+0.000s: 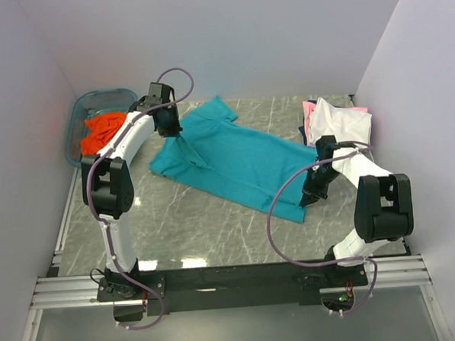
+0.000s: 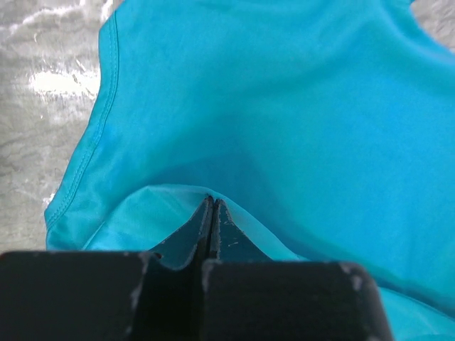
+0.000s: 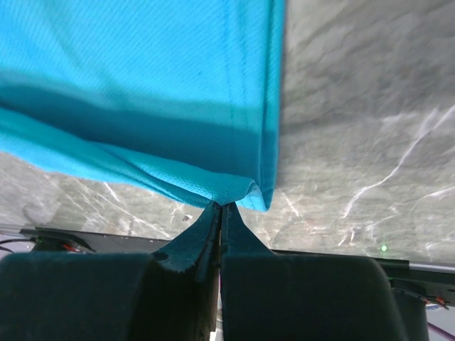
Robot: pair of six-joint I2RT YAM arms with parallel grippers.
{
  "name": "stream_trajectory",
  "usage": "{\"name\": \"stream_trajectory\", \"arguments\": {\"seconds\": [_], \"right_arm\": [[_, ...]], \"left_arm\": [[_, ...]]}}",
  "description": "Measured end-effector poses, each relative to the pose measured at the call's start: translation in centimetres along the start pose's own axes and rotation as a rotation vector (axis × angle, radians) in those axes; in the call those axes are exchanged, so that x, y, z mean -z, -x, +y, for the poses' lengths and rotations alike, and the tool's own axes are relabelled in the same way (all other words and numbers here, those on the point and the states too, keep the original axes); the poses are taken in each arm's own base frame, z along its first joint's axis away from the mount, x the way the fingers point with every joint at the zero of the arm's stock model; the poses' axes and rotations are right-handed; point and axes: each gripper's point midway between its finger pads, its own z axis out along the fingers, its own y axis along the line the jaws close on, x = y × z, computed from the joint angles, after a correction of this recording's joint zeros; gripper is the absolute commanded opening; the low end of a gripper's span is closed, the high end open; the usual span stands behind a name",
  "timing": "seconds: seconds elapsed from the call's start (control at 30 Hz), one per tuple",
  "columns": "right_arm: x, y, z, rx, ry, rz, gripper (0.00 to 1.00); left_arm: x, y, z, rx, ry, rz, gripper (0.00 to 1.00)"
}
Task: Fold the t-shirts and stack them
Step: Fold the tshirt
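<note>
My left gripper [image 2: 211, 202] and right gripper [image 3: 221, 207] both clamp the teal shirt [image 1: 238, 161]; pink shirt [image 1: 310, 106] mostly hides under white shirt [image 1: 338, 123].

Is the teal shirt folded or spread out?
Partly folded: the teal shirt's near side is being folded over the rest, left tool and right tool each pinching an edge.

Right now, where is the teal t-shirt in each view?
Top external: teal t-shirt partly folded across the centre of the marble table.
Left wrist: fills most of the picture, pinched by the left tool.
Right wrist: upper left, its corner pinched by the right tool.
Shared landmark: marble table.
</note>
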Motion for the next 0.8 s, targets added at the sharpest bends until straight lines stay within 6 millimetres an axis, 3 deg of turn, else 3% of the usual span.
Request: {"name": "stream_trajectory", "arguments": {"seconds": [0.3, 0.63, 0.67, 0.73, 0.8], "right_arm": [[-1.0, 0.8, -0.9, -0.022, -0.013, 0.042, 0.0], [-1.3, 2.4, -0.5, -0.011, -0.007, 0.035, 0.03], [-1.2, 2.5, -0.4, -0.011, -0.006, 0.033, 0.08], [-1.0, 2.8, -0.2, -0.011, -0.001, 0.024, 0.24], [-0.6, 3.3, 0.0, -0.009, 0.004, 0.009, 0.33]], "left_arm": [[-1.2, 1.6, -0.7, 0.025, -0.008, -0.021, 0.0], [-4.2, 0.9, -0.4, 0.046, 0.006, 0.021, 0.02], [-4.3, 0.9, -0.4, 0.047, 0.004, 0.023, 0.04], [-4.6, 1.1, -0.6, 0.05, -0.002, 0.022, 0.21], [-4.8, 1.8, -1.1, 0.063, -0.018, 0.009, 0.37]]}}
